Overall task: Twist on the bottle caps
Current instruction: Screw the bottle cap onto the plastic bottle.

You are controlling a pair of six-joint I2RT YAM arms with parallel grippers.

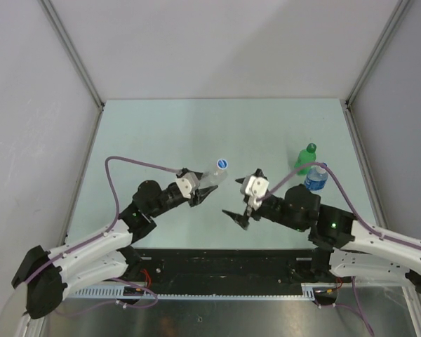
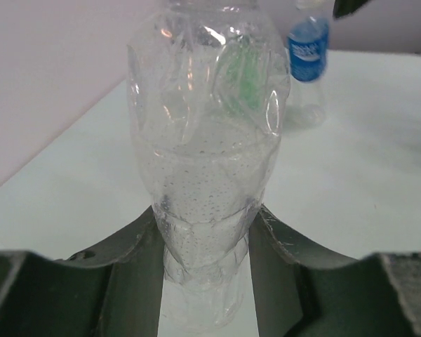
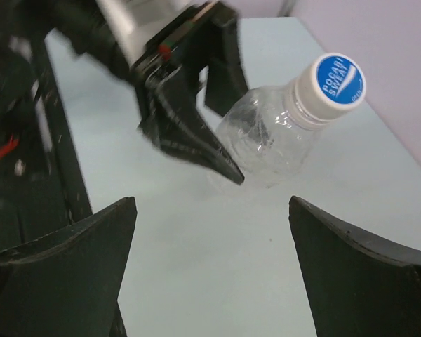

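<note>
Above the table (image 1: 161, 126), the left gripper (image 2: 205, 217) clamps the clear bottle (image 3: 266, 144), we judge to steady its white cap (image 3: 335, 83) for the right gripper (image 3: 210, 210), spread wide and empty.

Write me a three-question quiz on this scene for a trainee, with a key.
1. True or false: the right hand is shut on the white round plastic screw cap.
2. Where does the left hand grip the clear unlabelled plastic bottle? A. At its cap. B. On its lower body. C. Nowhere.
3. How many other bottles stand on the table?
Key:
1. False: it is open and empty, and the cap sits on the held bottle.
2. B.
3. Two: the translucent green plastic bottle and the clear plastic bottle with a blue label.
</note>
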